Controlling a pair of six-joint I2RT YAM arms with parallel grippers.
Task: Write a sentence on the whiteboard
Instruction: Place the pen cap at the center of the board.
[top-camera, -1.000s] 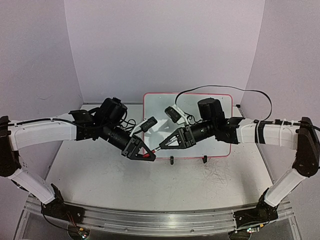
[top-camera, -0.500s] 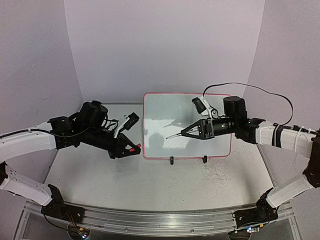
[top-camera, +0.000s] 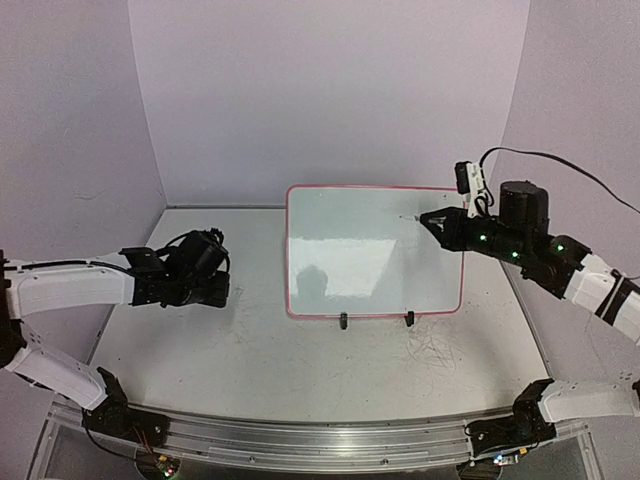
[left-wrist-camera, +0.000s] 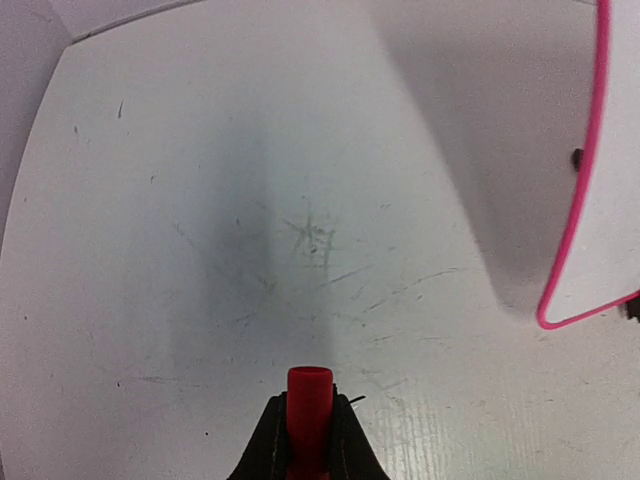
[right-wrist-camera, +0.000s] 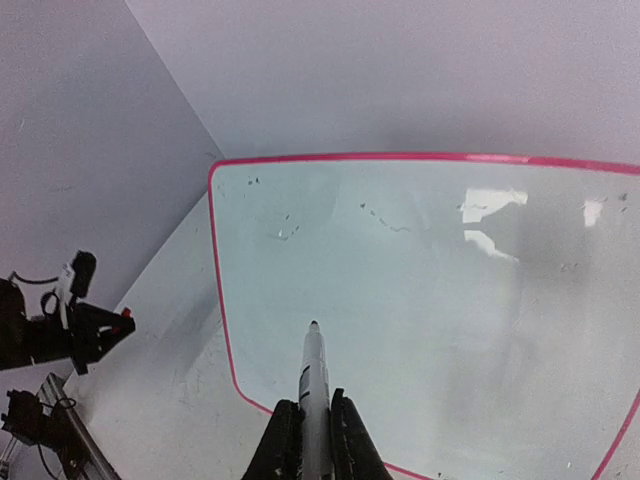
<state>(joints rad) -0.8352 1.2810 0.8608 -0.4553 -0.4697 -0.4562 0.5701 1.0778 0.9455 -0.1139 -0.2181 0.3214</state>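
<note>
on the left, the left fingers (left-wrist-camera: 268, 445) were pinched on a short red cap (left-wrist-camera: 309, 398), its open end pointing out over the scuffed white surface (top-camera: 250, 360), low above it and well apart from the board's left rim

in the middle, toward the back of the surface, the whiteboard (top-camera: 350, 235) stood with its pink rim and rounded corners, its near edge on two small black clip feet (top-camera: 343, 321); its face showed only a few faint dark specks (right-wrist-camera: 285, 232) and pale glare

on the right, the right fingers (right-wrist-camera: 285, 440) were clamped around a thin white marker (right-wrist-camera: 314, 385), whose dark tip pointed at the upper right part of the board; whether the tip touched the face could not be told
</note>
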